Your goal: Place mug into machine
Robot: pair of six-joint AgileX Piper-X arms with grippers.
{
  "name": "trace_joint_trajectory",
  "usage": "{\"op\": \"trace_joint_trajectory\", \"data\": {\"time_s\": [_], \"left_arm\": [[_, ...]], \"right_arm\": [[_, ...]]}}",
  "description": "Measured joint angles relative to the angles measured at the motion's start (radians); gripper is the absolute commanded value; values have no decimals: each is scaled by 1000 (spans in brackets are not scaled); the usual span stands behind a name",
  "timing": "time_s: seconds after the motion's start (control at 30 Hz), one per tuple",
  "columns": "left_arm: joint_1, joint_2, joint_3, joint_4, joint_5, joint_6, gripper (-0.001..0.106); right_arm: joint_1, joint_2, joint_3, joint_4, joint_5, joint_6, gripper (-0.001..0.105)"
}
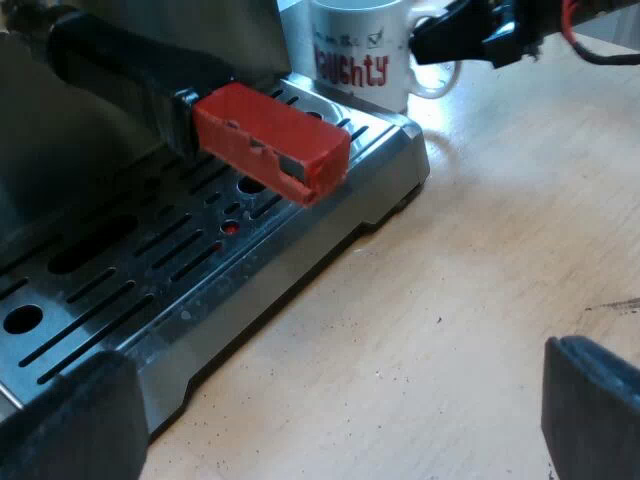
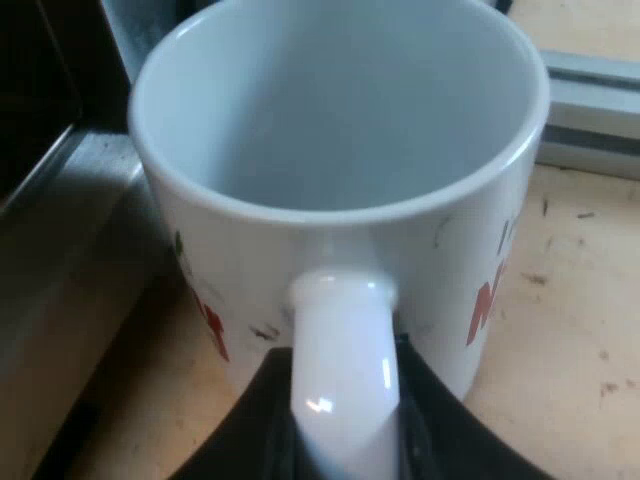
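Note:
A white mug [image 1: 360, 50] with red lettering stands just past the corner of the espresso machine's slotted drip tray [image 1: 150, 290]. The other arm's gripper [image 1: 450, 40] is at the mug's handle. In the right wrist view I look into the empty mug [image 2: 340, 150], and my right gripper [image 2: 345, 385] has its black fingers pressed against both sides of the handle [image 2: 345, 330]. My left gripper [image 1: 330, 420] hovers low over the wooden table by the tray's edge, open and holding nothing. Whether the mug rests on the table or is lifted is hidden.
The metal holder's dark handle with its red end [image 1: 270, 140] juts out over the drip tray from the machine's front. The machine's metal edge [image 2: 70, 250] runs close beside the mug. A metal rail [image 2: 590, 110] lies on the table [image 2: 580, 300] beyond the mug.

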State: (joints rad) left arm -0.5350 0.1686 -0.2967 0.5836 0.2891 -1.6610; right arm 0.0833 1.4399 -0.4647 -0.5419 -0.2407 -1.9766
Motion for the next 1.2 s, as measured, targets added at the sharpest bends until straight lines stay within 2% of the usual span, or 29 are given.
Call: {"op": "trace_joint_trajectory", "data": {"time_s": [0.17,0.27,0.3,0.43,0.5,0.67,0.83,0.9,0.97,1.03,1.07,1.2], "left_arm": [[0,0,0,-8,-6,0,82],[0,0,2,-8,-24,0,82],[0,0,2,-8,-32,-3,82],[0,0,8,-12,-61,-3,82],[0,1,40,-33,-102,-3,82],[0,3,96,-119,-103,-3,81],[0,2,145,-191,-103,-3,81],[0,2,156,-220,-103,-3,81],[0,2,161,-233,-105,-3,81],[0,2,192,-318,-111,-7,81],[0,2,225,-371,-111,-31,81],[0,2,301,-484,-120,-75,81]], "right_arm": [[0,-219,15,202,26,-33,0],[0,-284,15,272,29,-53,0],[0,-408,17,379,29,-61,0],[0,-583,18,515,-7,-66,0],[0,-691,18,612,-37,-66,0],[21,-874,19,819,-62,-58,0],[50,-927,21,885,-64,-58,0],[113,-971,22,937,-61,-51,0],[174,-992,22,954,-55,-6,0],[214,-992,22,954,-37,26,0],[316,-988,22,954,39,44,0],[496,-939,22,933,183,73,0]]}}
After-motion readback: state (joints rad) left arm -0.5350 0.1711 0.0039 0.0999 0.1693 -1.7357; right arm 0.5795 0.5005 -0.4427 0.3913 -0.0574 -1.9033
